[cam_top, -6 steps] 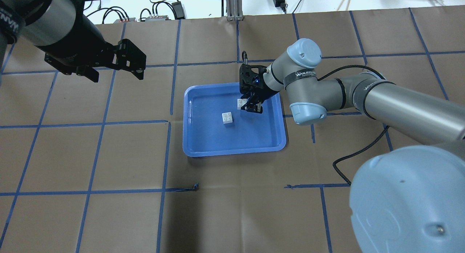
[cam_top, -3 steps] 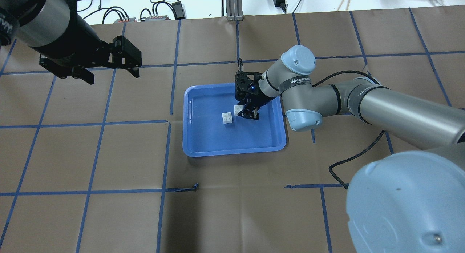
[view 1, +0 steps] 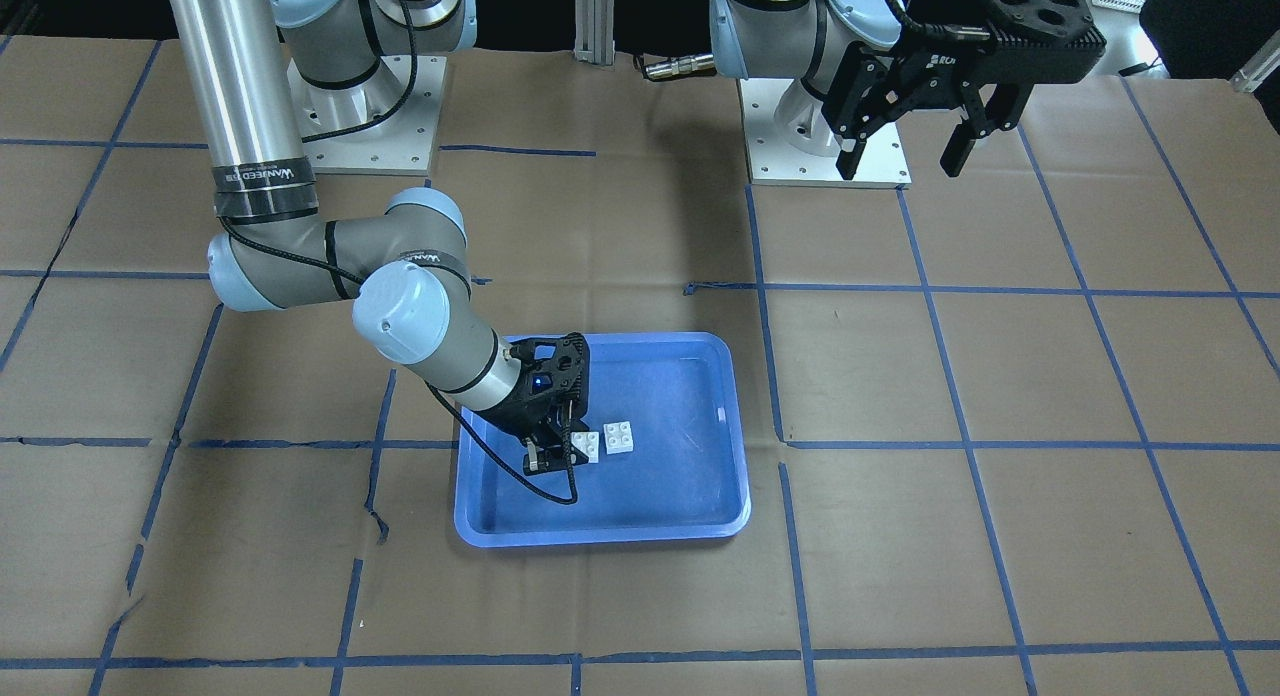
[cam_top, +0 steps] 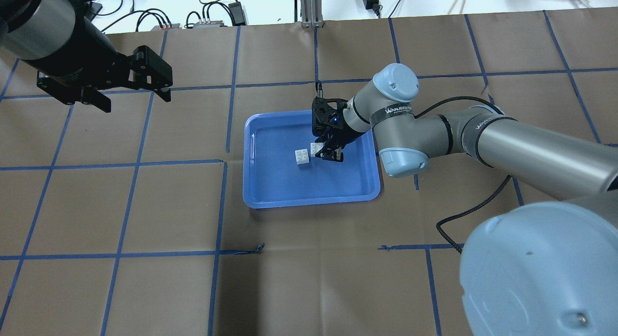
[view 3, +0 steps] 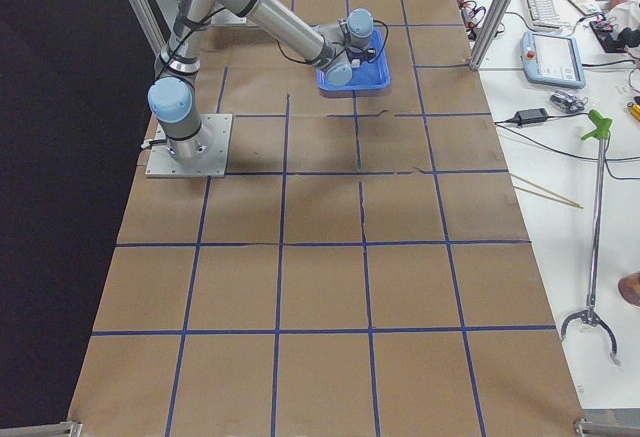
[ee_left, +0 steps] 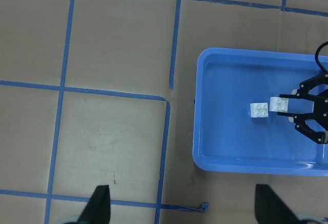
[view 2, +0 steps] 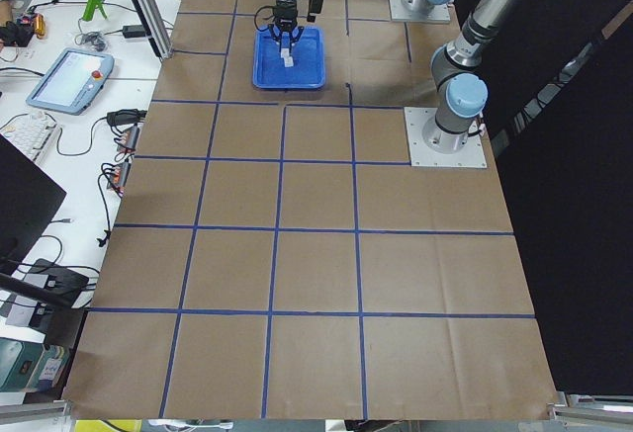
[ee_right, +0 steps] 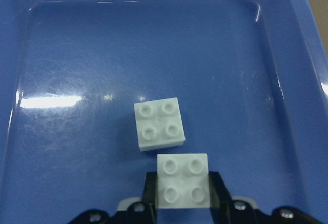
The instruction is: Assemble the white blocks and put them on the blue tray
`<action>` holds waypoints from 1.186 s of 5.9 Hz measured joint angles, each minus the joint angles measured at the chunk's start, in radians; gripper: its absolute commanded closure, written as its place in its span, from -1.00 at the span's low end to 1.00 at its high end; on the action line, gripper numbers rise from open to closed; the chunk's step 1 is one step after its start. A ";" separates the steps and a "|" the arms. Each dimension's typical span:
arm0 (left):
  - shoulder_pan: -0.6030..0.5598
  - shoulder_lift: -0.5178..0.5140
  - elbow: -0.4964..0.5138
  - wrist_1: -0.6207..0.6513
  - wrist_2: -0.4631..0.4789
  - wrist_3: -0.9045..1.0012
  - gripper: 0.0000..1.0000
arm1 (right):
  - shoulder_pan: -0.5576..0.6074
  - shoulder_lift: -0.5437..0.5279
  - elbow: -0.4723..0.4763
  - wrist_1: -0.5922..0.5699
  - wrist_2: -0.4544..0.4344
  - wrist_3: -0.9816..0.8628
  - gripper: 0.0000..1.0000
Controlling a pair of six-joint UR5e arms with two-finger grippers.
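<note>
The table fills the room in front of me, covered in brown paper and marked into squares with blue tape. The right arm reaches far out across it, bent at the elbow and angled down into the middle of the table. The left arm hangs higher, off to its own side near the far edge, well apart from everything else.

The blue tray lies flat on the table near the centre, across a tape line, with its long sides running left to right as the robot sees it.

The left gripper hovers above bare paper with its jaws spread wide and nothing between them.

The right gripper is down inside the tray, in the half nearer the robot's right. Its jaws are clenched on the sides of a white block, studs up. I cannot tell whether that block rests on the tray floor or is held a little above it.

The second white block sits loose on the tray floor, studs up, just beside the gripped one and slightly offset from it. The two are not stacked, and the gap between them is too thin for me to say whether they touch.
</note>
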 measured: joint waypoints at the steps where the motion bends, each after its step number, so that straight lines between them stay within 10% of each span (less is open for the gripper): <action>1: 0.000 -0.006 0.000 -0.002 -0.001 0.001 -0.99 | 0.006 0.001 0.000 0.000 0.001 0.001 0.48; 7: 0.008 -0.010 -0.005 -0.003 0.004 0.120 -0.99 | 0.012 0.001 0.005 0.001 0.003 0.004 0.48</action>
